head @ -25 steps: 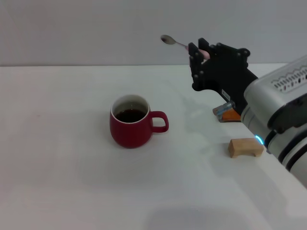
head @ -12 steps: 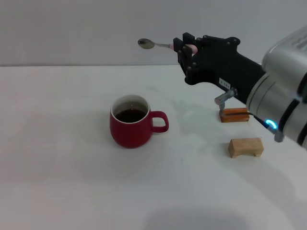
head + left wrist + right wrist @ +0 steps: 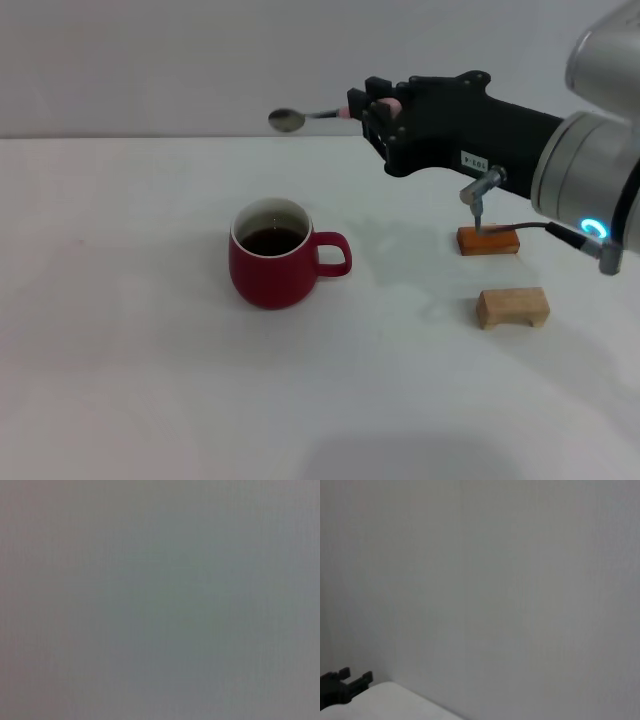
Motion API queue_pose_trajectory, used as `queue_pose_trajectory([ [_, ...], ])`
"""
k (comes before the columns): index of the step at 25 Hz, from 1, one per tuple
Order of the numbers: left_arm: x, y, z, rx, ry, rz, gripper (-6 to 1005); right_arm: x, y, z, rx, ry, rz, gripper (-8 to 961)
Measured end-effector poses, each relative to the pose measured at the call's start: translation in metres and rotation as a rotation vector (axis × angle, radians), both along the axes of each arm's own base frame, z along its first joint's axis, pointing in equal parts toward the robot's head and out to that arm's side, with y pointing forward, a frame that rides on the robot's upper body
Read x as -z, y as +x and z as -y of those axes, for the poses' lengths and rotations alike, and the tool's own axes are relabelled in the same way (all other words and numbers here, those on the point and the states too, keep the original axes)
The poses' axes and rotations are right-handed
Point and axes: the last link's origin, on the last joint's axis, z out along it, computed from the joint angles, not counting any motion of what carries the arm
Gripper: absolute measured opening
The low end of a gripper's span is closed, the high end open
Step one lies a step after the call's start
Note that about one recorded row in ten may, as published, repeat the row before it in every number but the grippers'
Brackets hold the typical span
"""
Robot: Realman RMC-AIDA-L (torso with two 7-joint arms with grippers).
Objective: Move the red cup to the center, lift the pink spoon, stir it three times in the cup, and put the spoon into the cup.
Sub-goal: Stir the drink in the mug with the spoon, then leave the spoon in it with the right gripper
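Spoon point(image 3: 318, 114) travel has continued toward nine o'clock over the last second; its bowl now hangs above the red cup point(image 3: 272, 267), at mid-surface point(image 3: 120, 380). Right hand point(image 3: 372, 108) pinches the pink handle, so lowering to stir looks next.

Open air separates the pink spoon point(image 3: 312, 116), held aloft, from the red cup point(image 3: 275, 256) below it. The table point(image 3: 130, 300) around the cup is bare. An orange-brown block point(image 3: 489, 240) and a tan block point(image 3: 512, 307) stand well apart to the right.
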Motion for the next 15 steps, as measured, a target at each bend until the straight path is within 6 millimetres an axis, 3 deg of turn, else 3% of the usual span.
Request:
queue_pose_trajectory([
  [15, 0.001, 0.002, -0.001, 0.005, 0.001, 0.002, 674, -0.016, -0.007, -0.014, 0.058, -0.105, 0.085, 137],
])
